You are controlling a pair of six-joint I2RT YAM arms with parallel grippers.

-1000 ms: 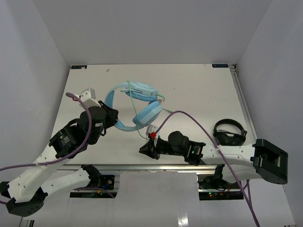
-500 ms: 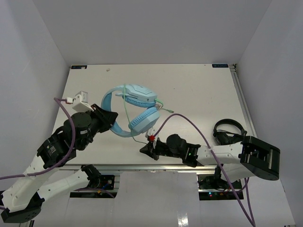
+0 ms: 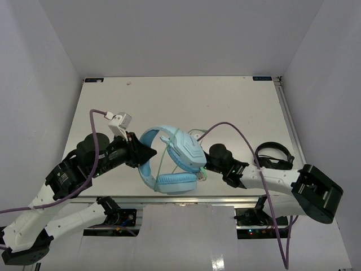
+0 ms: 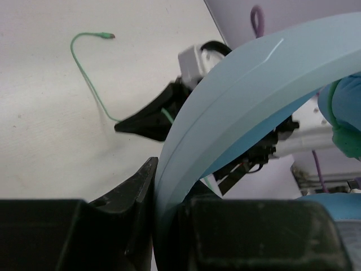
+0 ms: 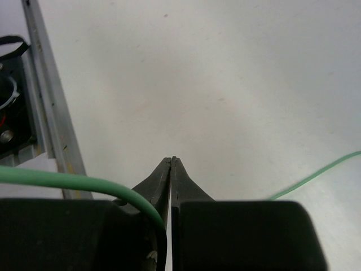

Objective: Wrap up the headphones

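The light blue headphones [image 3: 179, 159] are lifted near the table's front edge, with one earcup facing up. My left gripper [image 3: 149, 153] is shut on their wide headband [image 4: 248, 84], which fills the gap between its jaws [image 4: 167, 210]. The thin pale green cable [image 3: 162, 161] runs across the headband and earcup. My right gripper [image 3: 206, 165] sits just right of the earcup, partly hidden by it. In the right wrist view its jaws [image 5: 172, 161] are shut, and the cable [image 5: 84, 182] runs in between them near their base. The cable's loose end [image 4: 90, 73] lies on the table.
Black headphones [image 3: 274, 157] lie at the right edge of the table, close to my right arm. A metal rail [image 5: 48, 107] runs along that side. A purple arm cable [image 3: 237, 131] arches over the table's middle. White walls enclose the table.
My left gripper has swung the headphones right and toward the front edge, turning them over. My right gripper has moved from their front to their right side, the cable with it.
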